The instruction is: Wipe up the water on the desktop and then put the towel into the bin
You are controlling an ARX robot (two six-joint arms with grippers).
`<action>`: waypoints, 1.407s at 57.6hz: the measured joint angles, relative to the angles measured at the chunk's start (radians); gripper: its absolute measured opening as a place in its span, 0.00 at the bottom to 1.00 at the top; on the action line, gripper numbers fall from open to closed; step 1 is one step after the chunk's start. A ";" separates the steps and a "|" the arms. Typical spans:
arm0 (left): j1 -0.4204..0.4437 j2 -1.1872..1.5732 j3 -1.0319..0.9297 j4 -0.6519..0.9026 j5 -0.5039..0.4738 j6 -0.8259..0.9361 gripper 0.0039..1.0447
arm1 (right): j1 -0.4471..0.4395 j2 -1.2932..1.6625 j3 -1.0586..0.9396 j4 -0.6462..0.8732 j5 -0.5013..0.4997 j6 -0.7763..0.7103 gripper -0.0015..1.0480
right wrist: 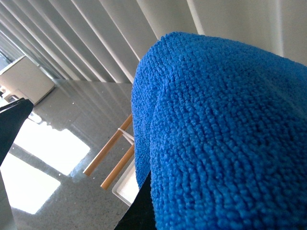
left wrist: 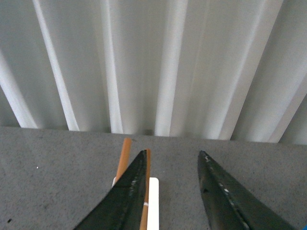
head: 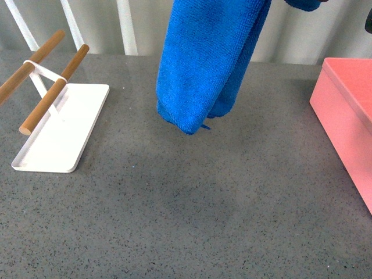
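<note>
Desktop point(head: 203, 221) open between tray point(head: 61, 145) and bin point(head: 343, 122); towel point(head: 203, 64) hangs above

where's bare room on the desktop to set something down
Bare: the wide desktop stretch between the tray and the bin, including under the hanging towel, and the near edge. Crowded: far left by the tray, right edge by the bin.

**Setting: a staged test bench, most likely a robotics lab; nothing marks it as a kitchen or living room.** The desk point(head: 174, 221) before me is a broad grey slab with stone-like speckles, and it fills the lower frame. Across the top of the front view a pale ribbed backdrop point(head: 302, 35) screens off the room behind. The props are sparse and set well apart: a white tray point(head: 64, 133) with wooden bars point(head: 52, 96) at the left, and a salmon-pink bin point(head: 343, 110) at the right edge.
</note>
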State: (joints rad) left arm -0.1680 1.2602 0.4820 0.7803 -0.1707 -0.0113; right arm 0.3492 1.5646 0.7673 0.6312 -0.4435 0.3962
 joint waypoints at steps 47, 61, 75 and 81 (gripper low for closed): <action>0.166 -0.499 -0.406 -0.105 0.169 0.007 0.03 | 0.013 0.036 0.000 0.002 0.077 -0.012 0.06; 0.166 -0.649 -0.460 -0.184 0.170 0.007 0.03 | 0.013 0.037 0.000 -0.023 0.095 -0.026 0.06; 0.166 -0.824 -0.460 -0.346 0.170 0.007 0.03 | 0.013 0.037 0.000 -0.027 0.096 -0.032 0.06; 0.166 -0.872 -0.460 -0.388 0.170 0.007 0.03 | 0.013 0.037 0.000 -0.031 0.100 -0.036 0.06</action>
State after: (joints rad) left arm -0.0021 0.3885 0.0219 0.3923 -0.0006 -0.0040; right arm 0.3626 1.6012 0.7677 0.5999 -0.3435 0.3599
